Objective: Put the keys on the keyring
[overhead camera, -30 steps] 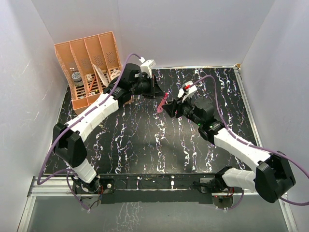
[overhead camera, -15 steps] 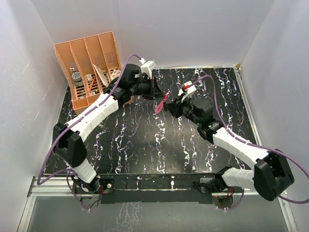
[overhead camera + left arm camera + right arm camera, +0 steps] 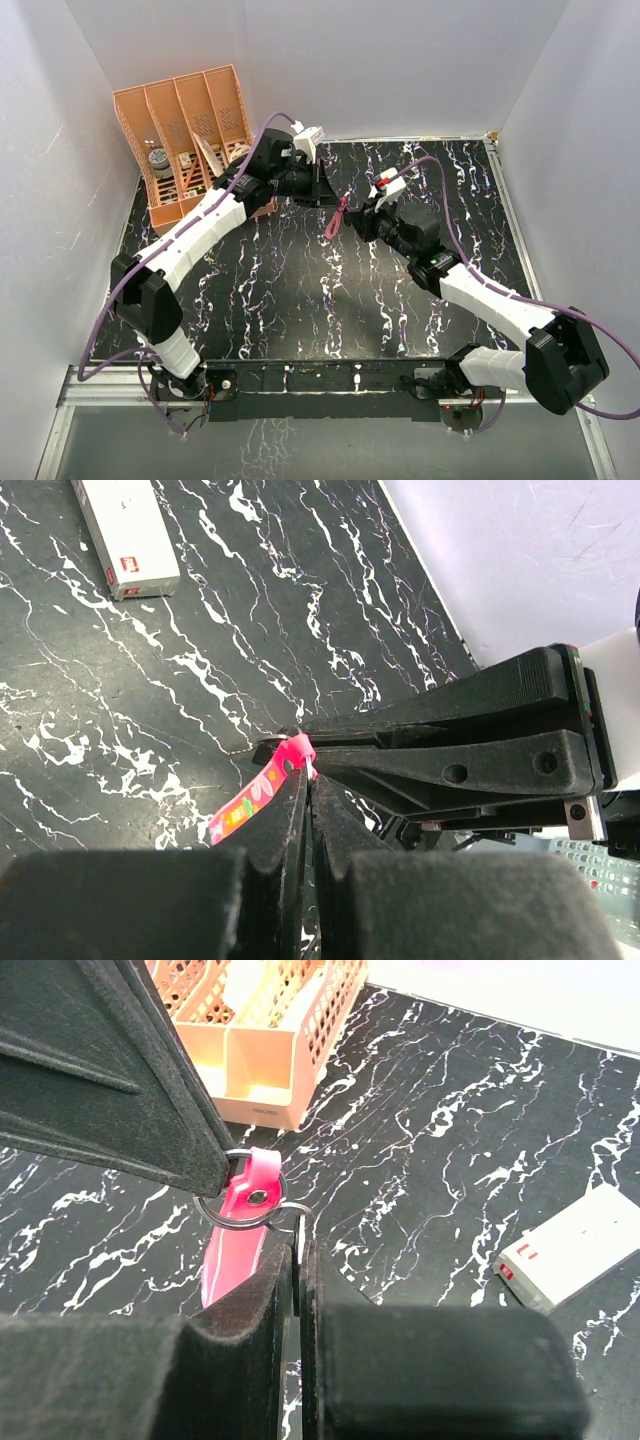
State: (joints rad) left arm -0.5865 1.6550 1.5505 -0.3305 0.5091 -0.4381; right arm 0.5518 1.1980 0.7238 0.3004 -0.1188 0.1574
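Bright pink plastic strip-tag keyring (image 3: 238,1235): pale print on the tag, ring grey metal. Marble-look tabletop (image 3: 300,290): black, white veining. Slotted plastic file organiser (image 3: 237,103): peach-orange, perforated. Rectangular cardboard box (image 3: 125,525): white, red mark. My left gripper (image 3: 308,785) and right gripper (image 3: 298,1248): matte black.

- the left gripper (image 3: 306,800) is seen pressed closed, its tip against the keyring (image 3: 255,805).
- the right gripper (image 3: 285,745) is clamped on the keyring's top from the right.
- a white box (image 3: 125,530) is laid flat on the table (image 3: 150,680), well apart.
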